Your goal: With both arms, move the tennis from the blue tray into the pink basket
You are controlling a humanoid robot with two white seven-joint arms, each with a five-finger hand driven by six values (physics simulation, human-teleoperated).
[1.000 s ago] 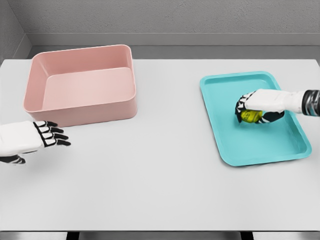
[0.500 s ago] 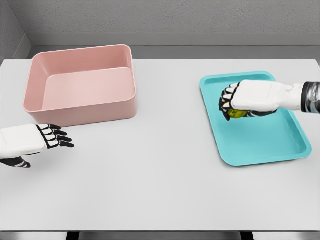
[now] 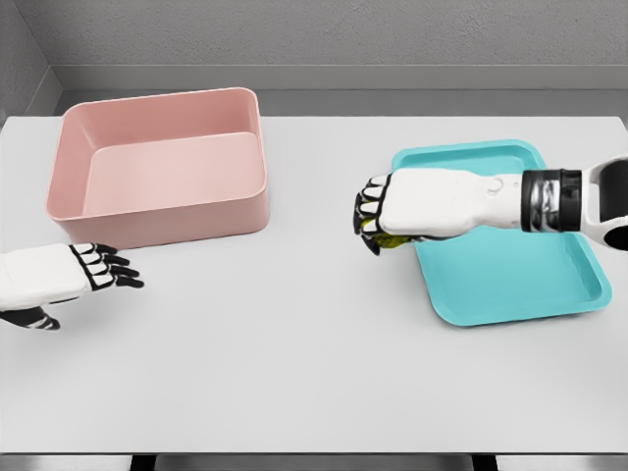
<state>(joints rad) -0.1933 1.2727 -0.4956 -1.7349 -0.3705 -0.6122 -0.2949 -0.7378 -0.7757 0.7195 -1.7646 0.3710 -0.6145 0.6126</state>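
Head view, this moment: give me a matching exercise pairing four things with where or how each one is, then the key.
Things:
1. yellow-green tennis ball
2. pink rectangular basket
3. shallow blue tray
4. left hand

States:
A. open, low at the table's left edge
B. on the table's right side, nothing lying in it
C. gripped in the right hand, past the tray's left rim
D. far left of the table, holding nothing

Pairs: 1-C, 2-D, 3-B, 4-A

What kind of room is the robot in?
Probably a simulated test setup, not a real room: a plain white table against bare grey walls, holding only a pink basket and a blue tray.
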